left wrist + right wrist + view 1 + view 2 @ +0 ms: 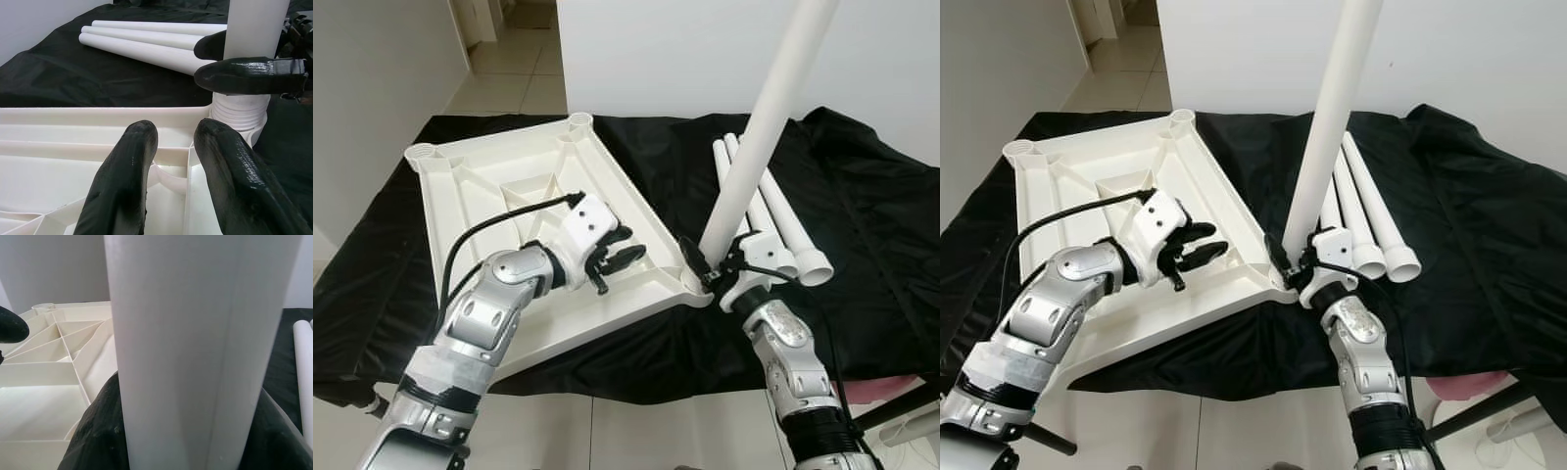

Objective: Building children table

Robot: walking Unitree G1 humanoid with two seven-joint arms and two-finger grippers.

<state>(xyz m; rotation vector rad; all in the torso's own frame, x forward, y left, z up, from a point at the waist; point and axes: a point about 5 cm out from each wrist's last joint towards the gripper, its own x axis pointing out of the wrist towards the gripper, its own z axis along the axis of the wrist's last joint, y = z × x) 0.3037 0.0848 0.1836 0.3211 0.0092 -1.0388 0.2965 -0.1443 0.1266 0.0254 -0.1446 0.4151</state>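
A white table top point(509, 196) is lying upside down on a black cloth point(862, 196), ribs facing up. The right gripper point(710, 269) is clenching the base of a white leg point(759, 137), which is standing in the top's corner socket at about 4 o'clock. The leg's long axis is leaning toward 1 o'clock, its upper end cut off by the frame. The left wrist view is revealing the threaded end point(239, 110) meeting the socket. The left gripper point(622, 257) is hovering released over the ribs. Three spare legs point(783, 220) are lying beside the standing one, partly hidden behind it.
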